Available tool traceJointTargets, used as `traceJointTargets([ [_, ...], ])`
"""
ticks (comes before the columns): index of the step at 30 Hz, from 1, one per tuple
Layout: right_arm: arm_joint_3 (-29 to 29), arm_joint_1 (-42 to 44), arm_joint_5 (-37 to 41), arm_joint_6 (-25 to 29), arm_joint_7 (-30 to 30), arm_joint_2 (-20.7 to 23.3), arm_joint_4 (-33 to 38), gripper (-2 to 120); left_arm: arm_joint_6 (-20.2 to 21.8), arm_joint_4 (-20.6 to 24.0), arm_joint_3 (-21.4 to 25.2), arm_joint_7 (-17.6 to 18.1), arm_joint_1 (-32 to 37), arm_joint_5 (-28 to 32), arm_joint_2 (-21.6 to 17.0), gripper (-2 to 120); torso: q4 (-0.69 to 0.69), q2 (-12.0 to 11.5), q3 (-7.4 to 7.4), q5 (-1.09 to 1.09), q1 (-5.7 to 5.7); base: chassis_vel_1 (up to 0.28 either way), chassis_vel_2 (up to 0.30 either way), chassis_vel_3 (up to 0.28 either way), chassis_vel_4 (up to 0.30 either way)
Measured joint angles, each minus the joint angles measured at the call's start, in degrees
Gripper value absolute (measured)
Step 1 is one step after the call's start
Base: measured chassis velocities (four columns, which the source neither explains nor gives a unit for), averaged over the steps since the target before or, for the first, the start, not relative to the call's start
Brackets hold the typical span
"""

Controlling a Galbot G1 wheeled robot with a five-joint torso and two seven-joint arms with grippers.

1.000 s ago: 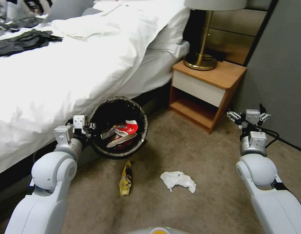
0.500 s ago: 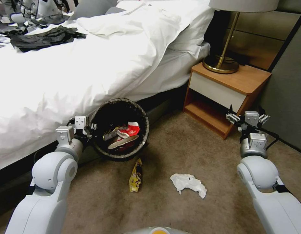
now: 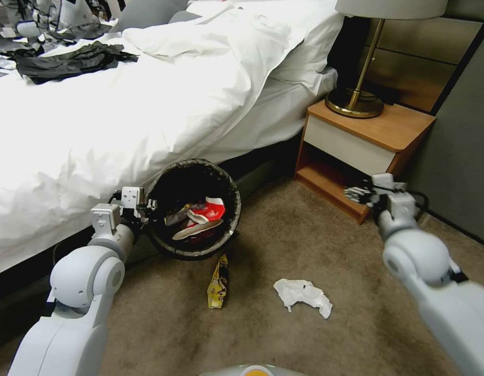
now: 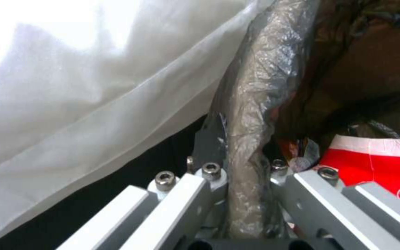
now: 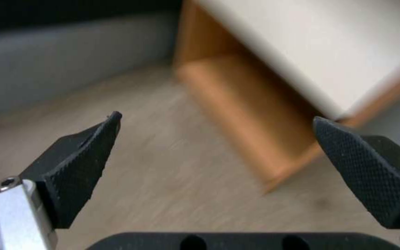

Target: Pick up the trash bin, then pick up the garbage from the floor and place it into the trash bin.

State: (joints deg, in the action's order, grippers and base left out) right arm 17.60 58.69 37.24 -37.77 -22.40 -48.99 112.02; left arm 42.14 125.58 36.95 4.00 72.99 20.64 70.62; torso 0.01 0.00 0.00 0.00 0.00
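Our right tool (image 3: 356, 193), jaws apart, has swung left toward the tissue (image 3: 303, 295); left tool (image 3: 143, 207) clamps the trash bin (image 3: 171, 180).

the floor (image 3: 315, 245) is beige carpet. on it lie a yellow snack wrapper (image 3: 218, 282) and, near it, a crumpled white tissue (image 3: 302, 295).

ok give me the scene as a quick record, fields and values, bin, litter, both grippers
bin: held off the floor, tilted, beside the bed
left gripper: shut on the bin rim
right gripper: open, empty, near the nightstand
in bin: red-and-white cup, other litter
on carpet: yellow wrapper, white tissue
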Motion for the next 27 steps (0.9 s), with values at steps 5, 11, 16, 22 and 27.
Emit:
traceJointTargets([
  [5, -9.5, -9.8, 6.8, -5.1, 6.9, 2.7, -6.8, 100, 0.0, 0.0, 0.0, 0.0, 0.2, -0.3, 0.1, 0, -0.04, 0.0, 0.01, 0.00, 0.00, 0.000, 0.000, 0.000, 0.000],
  [11, -23.4, -21.6, 10.8, -5.2, 8.9, 0.2, -19.0, 100, 0.0, 0.0, 0.0, 0.0, 0.6, -0.8, 0.6, 0, 0.02, 0.0, 0.01, 0.00, 0.00, 0.000, 0.000, 0.000, 0.000],
  [16, -31.4, -24.4, 9.7, -5.0, 9.6, -5.1, -28.4, 100, 0.0, -0.5, 0.1, 0.0, 0.7, -1.0, 0.6, 0, -0.02, 0.0, 0.01, 0.00, 0.00, 0.000, 0.000, 0.000, 0.000],
  [22, -34.4, -22.8, 5.4, -4.6, 10.5, -8.2, -31.9, 100, 0.0, -1.5, -0.4, 0.0, 0.3, -1.3, 0.9, 0, -0.01, 0.0, 0.00, 0.00, 0.00, 0.000, 0.000, 0.000, 0.000],
  [27, -37.2, -21.8, 4.3, -4.6, 10.7, -8.5, -32.5, 100, 0.0, -2.2, -0.6, -0.1, 0.1, -1.3, 0.8, 0, -0.02, 0.0, 0.00, -0.01, 0.00, 0.000, 0.000, 0.000, 0.000],
])
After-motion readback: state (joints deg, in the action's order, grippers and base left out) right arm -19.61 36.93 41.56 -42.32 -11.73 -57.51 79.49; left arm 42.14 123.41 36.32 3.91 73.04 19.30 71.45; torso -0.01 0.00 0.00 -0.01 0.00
